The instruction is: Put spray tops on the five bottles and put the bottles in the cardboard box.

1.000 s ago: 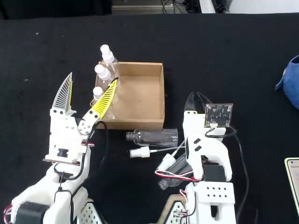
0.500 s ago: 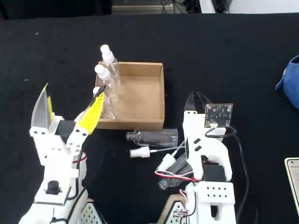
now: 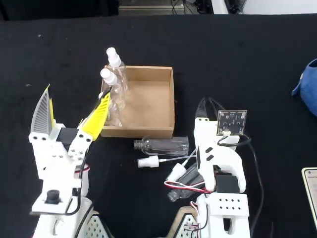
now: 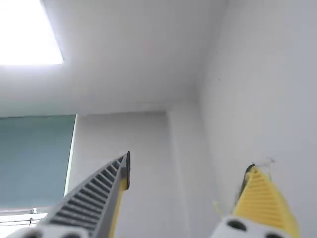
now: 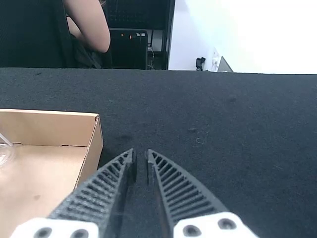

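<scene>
Our left gripper (image 3: 76, 96) gapes wide beside the cardboard box (image 3: 148, 132), the right gripper (image 5: 140, 154) pinched narrow. We should lower squarely over the uncapped bottle (image 3: 161, 146) lying on the desk (image 3: 247, 59) before the box, spray top (image 3: 148, 162) just beside.

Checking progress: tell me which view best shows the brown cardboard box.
The high view: the brown cardboard box appears whole, interior included. The right wrist view catches one corner. The left wrist view faces the ceiling.

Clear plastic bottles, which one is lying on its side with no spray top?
The clear bottle lying on the black table right in front of the brown cardboard box, neck bare. Those in the box stand upright with white spray tops.
</scene>
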You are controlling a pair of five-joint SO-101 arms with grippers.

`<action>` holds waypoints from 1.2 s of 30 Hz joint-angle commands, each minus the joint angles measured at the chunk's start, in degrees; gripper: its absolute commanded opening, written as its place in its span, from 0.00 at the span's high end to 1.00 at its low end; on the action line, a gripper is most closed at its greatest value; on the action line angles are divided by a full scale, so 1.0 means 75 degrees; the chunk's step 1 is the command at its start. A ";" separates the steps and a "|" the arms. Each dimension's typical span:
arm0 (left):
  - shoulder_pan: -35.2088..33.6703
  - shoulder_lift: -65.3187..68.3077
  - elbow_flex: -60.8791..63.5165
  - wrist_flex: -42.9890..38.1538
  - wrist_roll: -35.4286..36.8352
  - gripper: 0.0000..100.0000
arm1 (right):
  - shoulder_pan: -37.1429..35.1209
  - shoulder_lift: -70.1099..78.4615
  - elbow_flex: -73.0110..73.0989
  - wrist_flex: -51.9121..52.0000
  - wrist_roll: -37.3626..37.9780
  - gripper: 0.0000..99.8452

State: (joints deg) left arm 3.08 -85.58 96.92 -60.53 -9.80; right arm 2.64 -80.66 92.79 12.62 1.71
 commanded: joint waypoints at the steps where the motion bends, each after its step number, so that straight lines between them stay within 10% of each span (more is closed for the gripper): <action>1: -0.0053 -0.1149 0.0111 0.1934 -0.0035 0.78 | 0.0082 -0.0275 -0.0041 -0.0223 0.0094 0.98; 8: -0.0064 -0.2590 0.0053 0.3821 -0.0035 0.78 | 0.0082 -0.0275 -0.0041 -0.0234 0.0094 0.98; 15: -0.0064 -0.2485 0.0053 0.3141 -0.0035 0.98 | 0.0082 -0.0252 -0.0041 -0.0234 0.0094 0.98; 36: -0.0064 -0.2403 0.0053 0.3165 -0.0035 0.97 | 0.0082 -0.0252 -0.0041 -0.0234 0.0094 0.98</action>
State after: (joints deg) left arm 3.08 -103.43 96.92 -36.26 -9.80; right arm 2.64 -80.66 92.79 12.62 1.71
